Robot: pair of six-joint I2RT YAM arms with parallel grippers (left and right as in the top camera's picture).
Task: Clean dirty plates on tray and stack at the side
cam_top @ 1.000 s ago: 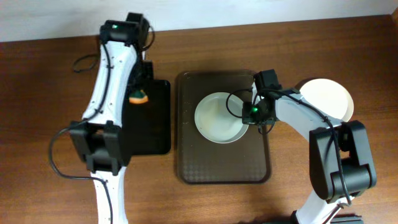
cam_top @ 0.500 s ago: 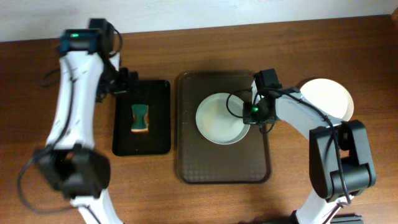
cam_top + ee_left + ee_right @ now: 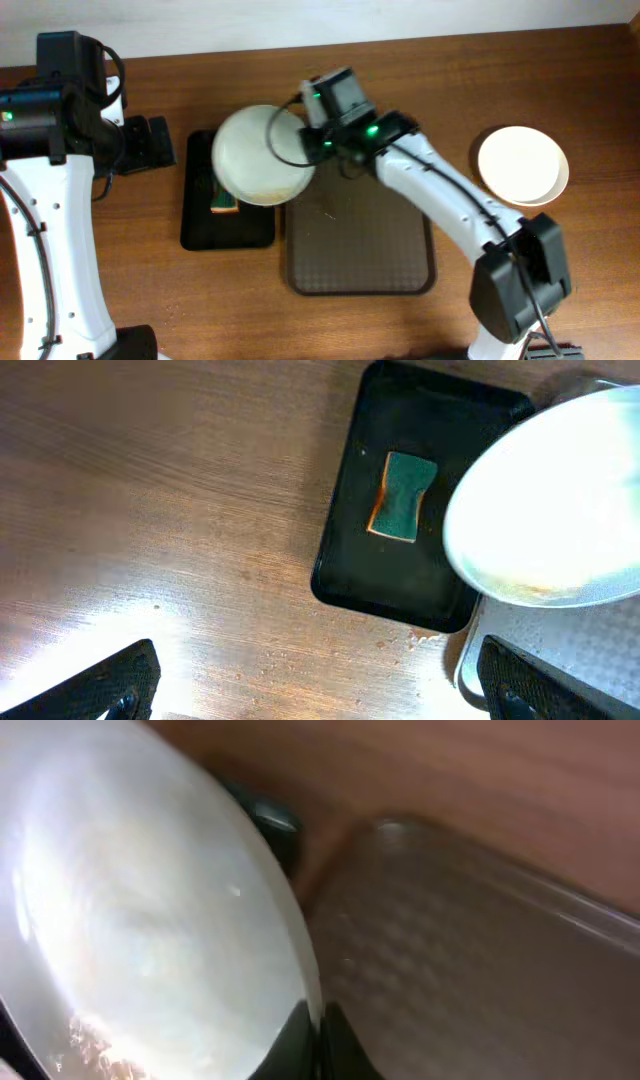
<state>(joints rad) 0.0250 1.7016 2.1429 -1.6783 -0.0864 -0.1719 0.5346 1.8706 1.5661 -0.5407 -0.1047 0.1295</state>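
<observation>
**A:** What does the right gripper have hold of?

**B:** A round white plate. In the right wrist view its dark fingers are closed on the rim, pinching the edge at the bottom of the frame.

**A:** Where is that plate?

**B:** In the air, clear of the brown tray. From overhead it hangs over that tray's upper left corner and the upper right part of the black tray just beside it.

**A:** Is it clean?

**B:** I cannot tell. The left wrist view shows a faint orange-brown tint along the plate's lower rim, but glare washes out most of the surface.

**A:** Any other plate?

**B:** A second plate lies flat on the wooden table, to the right of the brown tray and apart from it.

**A:** And the left gripper?

**B:** Its jaws stand spread wide with nothing between them. It hovers over the table to the left of the black tray. Its own camera shows one finger in each bottom corner, with bare wood between.

**A:** What is in the black tray?

**B:** A green sponge with an orange side, lying flat near the tray's middle. From overhead the held plate covers its upper right part.
</observation>
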